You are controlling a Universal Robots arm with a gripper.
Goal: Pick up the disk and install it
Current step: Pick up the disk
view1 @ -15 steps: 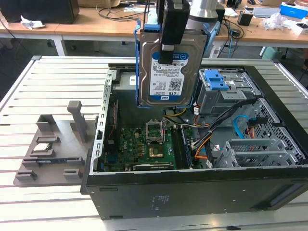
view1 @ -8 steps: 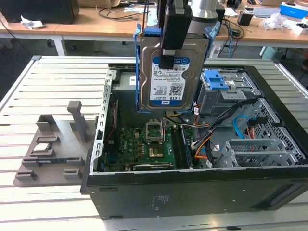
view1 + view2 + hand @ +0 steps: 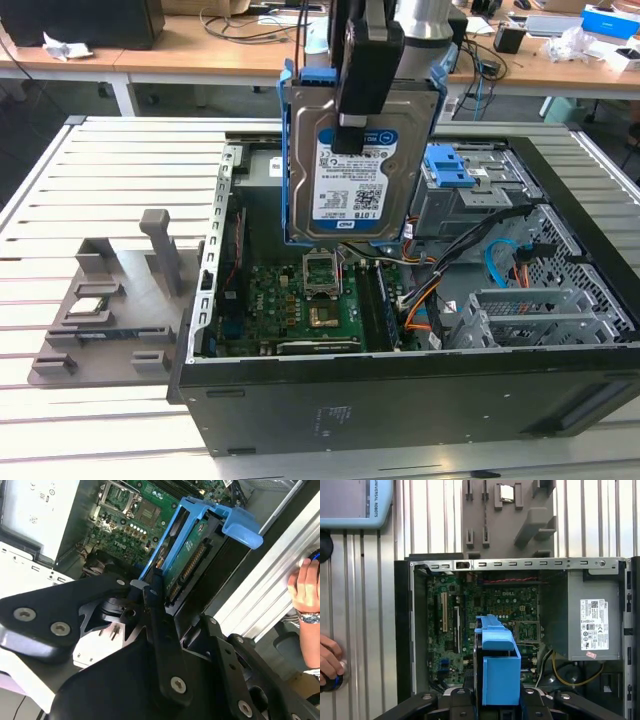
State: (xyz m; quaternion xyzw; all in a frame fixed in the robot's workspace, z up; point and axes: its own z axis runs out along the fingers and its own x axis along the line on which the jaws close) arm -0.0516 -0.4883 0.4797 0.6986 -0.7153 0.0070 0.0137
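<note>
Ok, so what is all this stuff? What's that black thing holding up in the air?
It's a robot arm. Its black gripper pinches the disk, a flat silver hard drive in a bright blue plastic bracket, upright above an open black computer case with a green circuit board inside. The exterior view looks on from off the arm; both wrist views ride on the arm and look down past the disk. Beside the case lies a grey plastic holder with a small square silver chip. A person's hand is at the slatted metal table.
</note>
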